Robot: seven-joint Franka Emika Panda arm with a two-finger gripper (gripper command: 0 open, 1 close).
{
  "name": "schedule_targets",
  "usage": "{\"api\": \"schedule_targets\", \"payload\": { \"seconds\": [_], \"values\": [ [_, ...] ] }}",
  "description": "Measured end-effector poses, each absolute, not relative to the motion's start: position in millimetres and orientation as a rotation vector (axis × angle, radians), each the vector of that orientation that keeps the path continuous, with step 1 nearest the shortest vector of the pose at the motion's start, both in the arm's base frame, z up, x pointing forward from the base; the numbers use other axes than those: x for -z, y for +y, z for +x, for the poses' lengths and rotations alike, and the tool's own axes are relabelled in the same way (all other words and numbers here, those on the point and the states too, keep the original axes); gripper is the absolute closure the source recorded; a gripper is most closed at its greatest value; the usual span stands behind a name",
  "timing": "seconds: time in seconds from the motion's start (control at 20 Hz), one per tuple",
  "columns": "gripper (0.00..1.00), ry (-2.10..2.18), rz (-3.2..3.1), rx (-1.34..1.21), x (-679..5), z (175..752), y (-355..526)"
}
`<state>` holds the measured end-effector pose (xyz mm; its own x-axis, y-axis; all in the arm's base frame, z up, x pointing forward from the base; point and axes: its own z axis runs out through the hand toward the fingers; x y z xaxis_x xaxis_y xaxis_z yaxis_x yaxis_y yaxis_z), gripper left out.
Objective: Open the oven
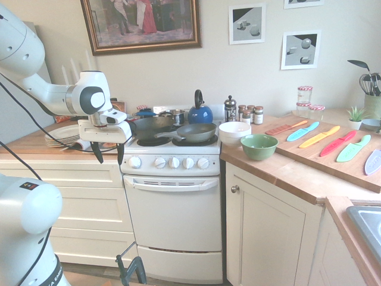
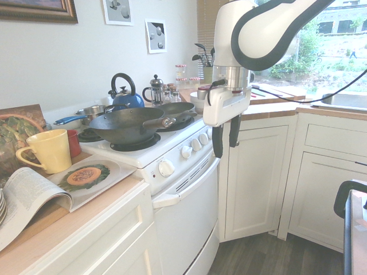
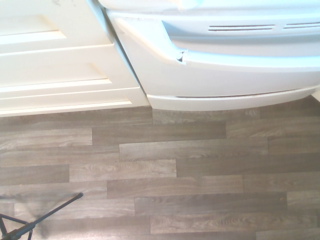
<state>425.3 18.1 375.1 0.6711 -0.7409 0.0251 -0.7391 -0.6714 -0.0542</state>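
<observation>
- Oven, lower centre of the first exterior view: glossy white enamel, five round knobs, door closed flush in its frame.
- Pincer, left of the frame: two dark, tapering fingers pointing down, spread apart with nothing between them; I see no contact with the door.
- Door handle, lower centre of the second exterior view: a smooth, slightly bowed white bar beneath slotted vents.
- Progress: I judge this the approach stage — reaching the bar, gripping or hooking it, and drawing the door down all remain.
- Stovetop: a dark, matte wok and a glossy blue kettle, upper left of that view.
- Counter, right of the first exterior view: warm, grained wood — a green bowl upon it.
</observation>
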Motion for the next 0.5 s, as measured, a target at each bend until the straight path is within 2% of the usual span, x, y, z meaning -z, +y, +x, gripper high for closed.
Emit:
{"api": "schedule_targets", "payload": {
  "seconds": [0.2,0.35,0.5],
  "values": [
    [0.00,1.305,-2.831,0.023,-361.1,421.9,16.1],
    [0.00,1.433,-2.828,-0.011,-326.3,427.8,9.2],
    [0.00,1.486,-2.804,0.071,-282.3,442.3,2.0]
  ]
}}
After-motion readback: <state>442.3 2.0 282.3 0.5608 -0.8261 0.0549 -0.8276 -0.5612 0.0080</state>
